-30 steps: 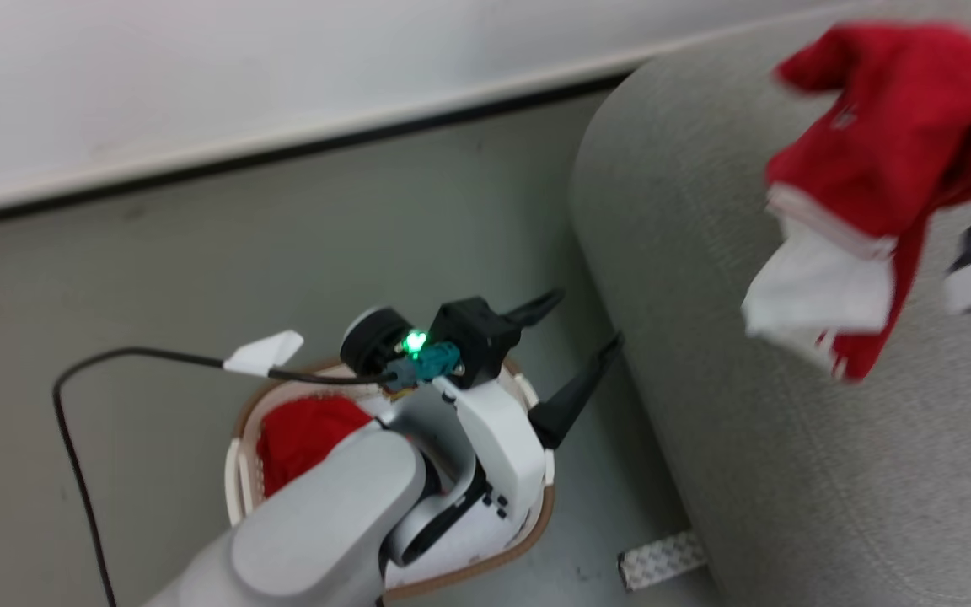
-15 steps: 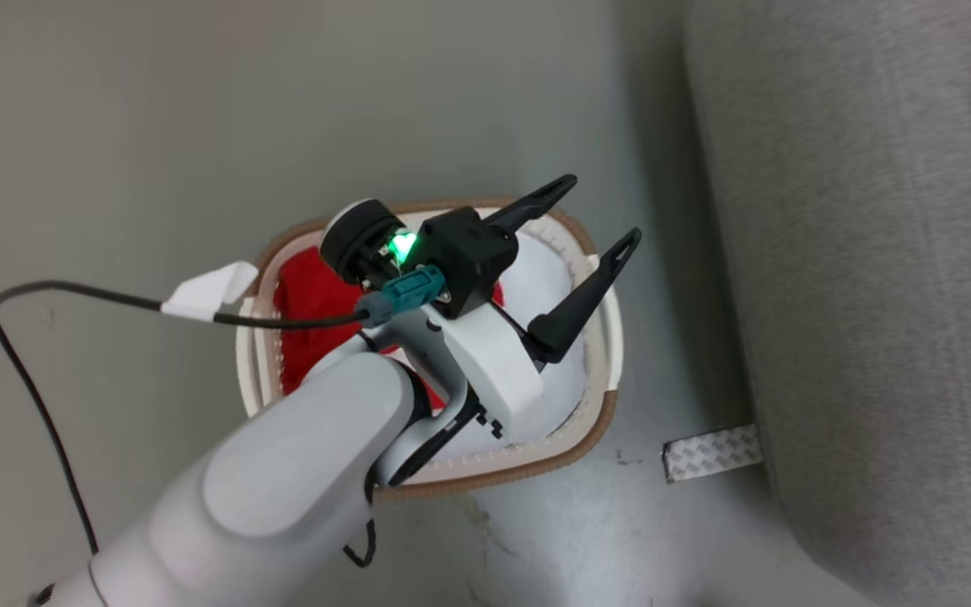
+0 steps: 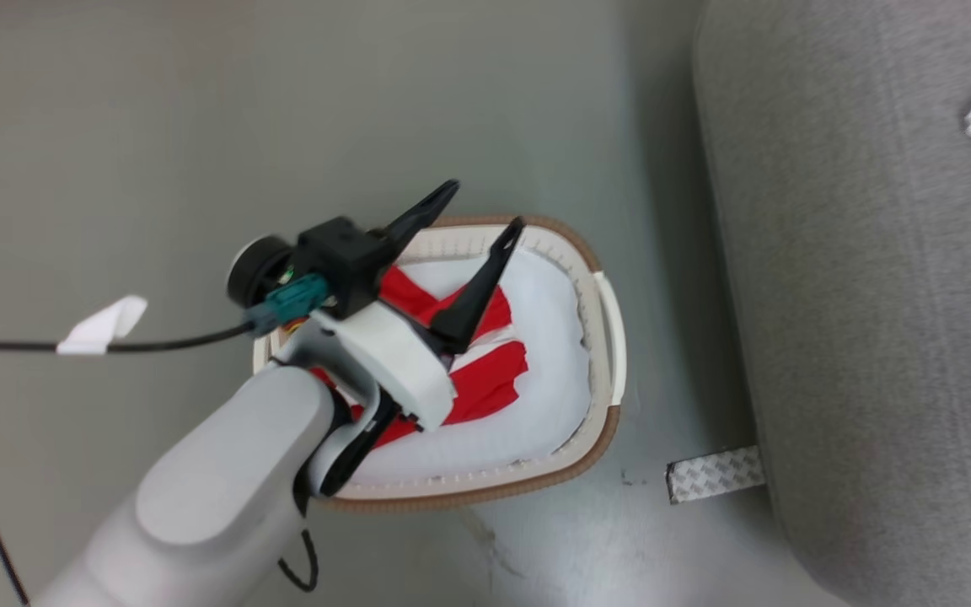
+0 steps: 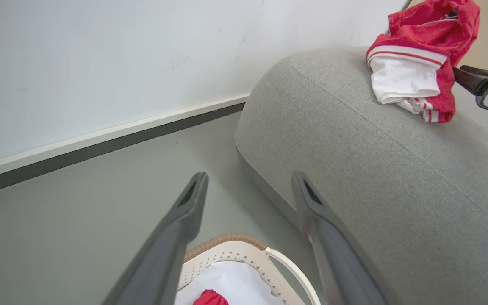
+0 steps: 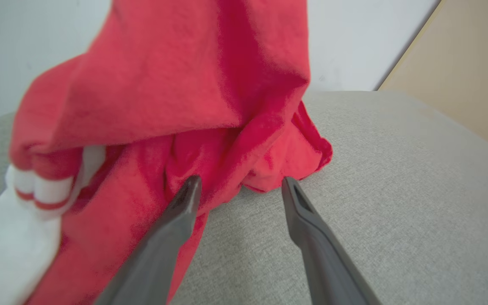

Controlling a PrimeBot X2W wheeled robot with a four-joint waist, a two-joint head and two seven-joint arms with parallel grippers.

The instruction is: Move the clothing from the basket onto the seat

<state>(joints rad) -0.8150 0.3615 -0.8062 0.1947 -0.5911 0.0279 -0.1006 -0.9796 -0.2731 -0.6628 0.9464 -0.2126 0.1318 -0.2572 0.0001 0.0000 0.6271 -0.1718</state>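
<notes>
Two garments, note: red-white piece (image 3: 485, 384) lies in basket (image 3: 595, 421) below your left tool (image 3: 485, 205), fingers spread, empty. Other piece (image 4: 413, 63) sits on seat (image 4: 354, 169); your right tool (image 5: 240, 181) gapes beside it, gripping nothing.

Two red-and-white garments (image 3: 490, 388) (image 4: 422, 25) — one basket (image 3: 599, 291), one seat (image 3: 856, 337), one white pad (image 3: 553, 337), two hands (image 3: 485, 205) (image 5: 240, 181).
</notes>
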